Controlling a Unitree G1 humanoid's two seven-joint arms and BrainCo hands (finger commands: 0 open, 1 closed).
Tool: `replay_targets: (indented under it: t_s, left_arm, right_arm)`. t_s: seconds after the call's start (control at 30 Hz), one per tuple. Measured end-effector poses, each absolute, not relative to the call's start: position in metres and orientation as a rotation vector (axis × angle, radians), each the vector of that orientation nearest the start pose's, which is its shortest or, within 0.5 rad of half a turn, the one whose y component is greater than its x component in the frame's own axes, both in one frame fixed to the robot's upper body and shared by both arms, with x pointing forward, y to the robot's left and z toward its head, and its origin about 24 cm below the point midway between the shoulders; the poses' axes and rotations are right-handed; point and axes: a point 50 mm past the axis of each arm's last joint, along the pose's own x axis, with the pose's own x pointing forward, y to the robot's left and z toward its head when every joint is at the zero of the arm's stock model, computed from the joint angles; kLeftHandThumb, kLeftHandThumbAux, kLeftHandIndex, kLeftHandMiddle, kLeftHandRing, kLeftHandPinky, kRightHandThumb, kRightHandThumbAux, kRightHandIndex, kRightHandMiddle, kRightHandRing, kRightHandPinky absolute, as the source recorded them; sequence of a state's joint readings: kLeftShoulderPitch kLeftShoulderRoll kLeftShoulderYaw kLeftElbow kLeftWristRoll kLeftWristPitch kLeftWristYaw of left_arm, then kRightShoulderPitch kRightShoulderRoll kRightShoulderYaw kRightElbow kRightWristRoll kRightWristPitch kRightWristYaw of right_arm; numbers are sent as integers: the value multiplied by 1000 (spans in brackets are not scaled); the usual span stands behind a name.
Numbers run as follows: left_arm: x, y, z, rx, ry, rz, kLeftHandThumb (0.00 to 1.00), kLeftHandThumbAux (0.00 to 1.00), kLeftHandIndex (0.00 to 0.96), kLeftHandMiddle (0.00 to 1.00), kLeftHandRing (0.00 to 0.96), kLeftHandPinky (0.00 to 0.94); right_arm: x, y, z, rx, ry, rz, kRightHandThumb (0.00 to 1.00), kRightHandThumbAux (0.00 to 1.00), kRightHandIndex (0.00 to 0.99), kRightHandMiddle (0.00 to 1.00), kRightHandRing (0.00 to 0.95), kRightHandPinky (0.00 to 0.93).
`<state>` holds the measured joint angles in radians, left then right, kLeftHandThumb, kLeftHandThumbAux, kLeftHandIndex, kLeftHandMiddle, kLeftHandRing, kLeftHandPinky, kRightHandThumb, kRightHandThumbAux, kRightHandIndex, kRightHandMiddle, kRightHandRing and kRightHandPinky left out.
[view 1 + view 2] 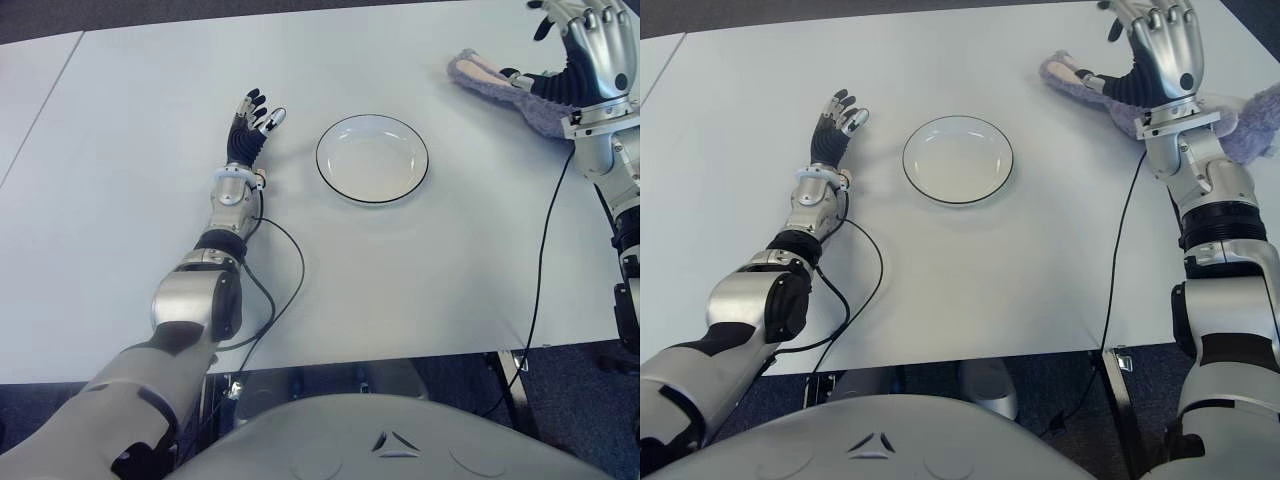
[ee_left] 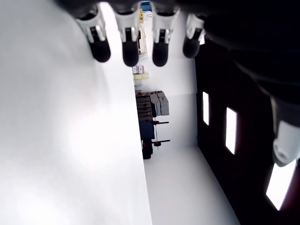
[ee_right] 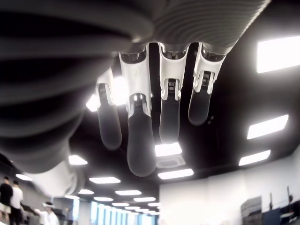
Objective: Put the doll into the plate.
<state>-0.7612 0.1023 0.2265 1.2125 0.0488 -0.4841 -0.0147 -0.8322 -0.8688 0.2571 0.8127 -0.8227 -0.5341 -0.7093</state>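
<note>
Even overhead lighting; tabletop [image 1: 420,270] bright, shadows soft. Ceiling panels [image 3: 276,54] glare behind right robot hand [image 3: 154,122], whose fingers appear fairly sharp.

White plate [image 1: 372,158] – thin black rim, lavender doll [image 1: 1110,95] – pink patches, pale grey table [image 1: 150,130]

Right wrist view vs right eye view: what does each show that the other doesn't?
Only the right wrist view: ceiling lights and people standing far off in the room.
Only the right eye view: the purple doll lying on the white table under the raised right hand, the empty plate, and the left hand showing left of the plate.
Both: the right hand's fingers, extended and holding nothing.
</note>
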Motion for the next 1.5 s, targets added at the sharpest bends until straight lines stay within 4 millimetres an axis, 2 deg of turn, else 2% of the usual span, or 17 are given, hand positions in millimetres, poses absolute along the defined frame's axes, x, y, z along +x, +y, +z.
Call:
replay_targets:
  t_s: [0.13, 0.5, 0.8, 1.13, 1.5]
  left_arm:
    - [365, 159, 46, 41, -16, 7, 0, 519, 96, 116, 109, 102]
    - [365, 159, 45, 41, -14, 7, 0, 529, 90, 112, 106, 99]
    - [365, 159, 45, 40, -14, 6, 0, 515, 103, 118, 109, 99]
    - [365, 158, 45, 43, -14, 3, 0, 512, 96, 116, 108, 100]
    - [364, 159, 45, 46, -14, 2, 0, 501, 88, 110, 101, 94]
  right_arm:
    - [346, -288, 223, -1520, -810, -377, 40, 654, 39, 1, 2, 41]
    - [348, -307, 221, -1534, -717, -441, 47, 634, 21, 0, 7, 57]
    - [349, -331, 217, -1568, -544, -514, 25, 629, 23, 0, 19, 68]
    - [343, -352, 208, -1624, -399, -546, 28, 666, 43, 0, 13, 50]
    - [335, -373, 206, -1665, -261, -562, 31, 670, 53, 0, 7, 56]
